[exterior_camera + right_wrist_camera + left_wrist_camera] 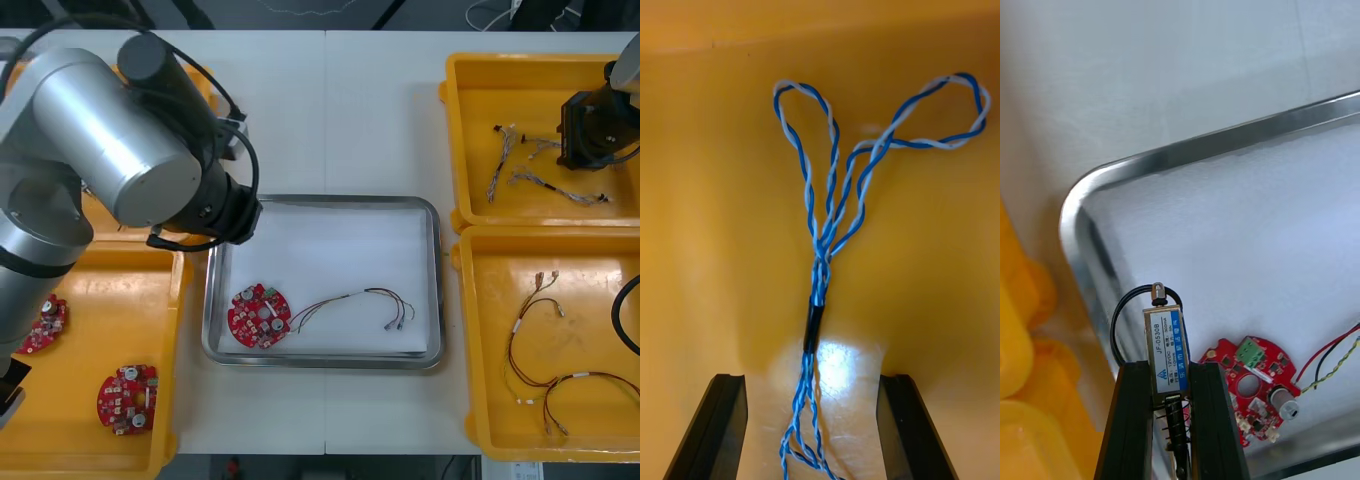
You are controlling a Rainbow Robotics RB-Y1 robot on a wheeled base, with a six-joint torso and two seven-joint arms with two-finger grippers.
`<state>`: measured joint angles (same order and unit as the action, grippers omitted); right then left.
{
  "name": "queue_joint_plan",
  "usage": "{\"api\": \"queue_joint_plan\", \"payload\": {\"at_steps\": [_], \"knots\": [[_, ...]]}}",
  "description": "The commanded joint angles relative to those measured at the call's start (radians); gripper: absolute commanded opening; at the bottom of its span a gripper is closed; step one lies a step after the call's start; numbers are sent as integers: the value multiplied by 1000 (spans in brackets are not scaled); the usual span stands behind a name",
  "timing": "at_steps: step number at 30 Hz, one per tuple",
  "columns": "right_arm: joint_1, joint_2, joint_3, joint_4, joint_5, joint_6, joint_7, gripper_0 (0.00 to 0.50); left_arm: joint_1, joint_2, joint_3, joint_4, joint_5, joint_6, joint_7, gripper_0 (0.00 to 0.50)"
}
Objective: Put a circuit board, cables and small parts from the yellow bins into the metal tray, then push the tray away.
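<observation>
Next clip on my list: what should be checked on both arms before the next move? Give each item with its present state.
1. Left gripper grips the small metal part: ok, jaws shut on it.
2. Part is over the metal tray: ok, though it sits close to the corner rim.
3. Drop spot is free: ok, there is bare white lining beside the circuit board.
4. Right gripper is ready to grasp: ok, jaws open.
5. Blue and white cable runs between those jaws: ok, roughly centred, lying in the yellow bin.
6. Jaws are low enough to close on the cable: cannot tell.
</observation>
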<state>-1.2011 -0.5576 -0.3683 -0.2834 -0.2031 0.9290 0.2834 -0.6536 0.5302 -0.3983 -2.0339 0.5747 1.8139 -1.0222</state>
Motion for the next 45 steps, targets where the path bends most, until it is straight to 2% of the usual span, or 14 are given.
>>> {"api": "queue_joint_plan", "payload": {"at_steps": [1, 13, 20, 21, 23, 25, 26, 27, 28, 31, 41, 45], "knots": [[57, 27, -20, -13, -5, -44, -49, 500, -44, -30, -66, 41, -21, -62, 63, 0], [86, 45, 20, -13, -38, -59, -56, 500, -44, -53, -171, 201, -108, -200, 67, 1], [86, 48, 34, -14, -78, -52, -56, 500, -43, -61, -174, 212, -119, -208, 67, 2], [84, 48, 46, -14, -78, -42, -55, 500, -44, -61, -175, 212, -118, -208, 67, 16], [86, 47, 69, -14, -78, -30, -56, 500, -43, -62, -174, 208, -118, -208, 68, 286], [84, 45, 80, -17, -76, -22, -55, 500, -44, -61, -174, 207, -118, -208, 70, 451], [84, 45, 80, -17, -76, -22, -55, 500, -44, -61, -174, 207, -118, -208, 70, 451], [83, 39, 78, -19, -78, -9, -52, 500, -43, -61, -175, 202, -116, -208, 74, 489], [83, 39, 78, -22, -78, 2, -50, 500, -43, -61, -174, 198, -116, -206, 76, 500], [80, 35, 78, -33, -76, 31, -49, 500, -43, -61, -166, 188, -115, -197, 79, 500], [18, -8, 75, -138, -65, 310, -43, 500, -44, -61, -122, 112, -98, -117, 86, 500], [-8, -28, 77, -148, -58, 370, -35, 500, -43, -61, -94, 73, -92, -90, 93, 500]]}}
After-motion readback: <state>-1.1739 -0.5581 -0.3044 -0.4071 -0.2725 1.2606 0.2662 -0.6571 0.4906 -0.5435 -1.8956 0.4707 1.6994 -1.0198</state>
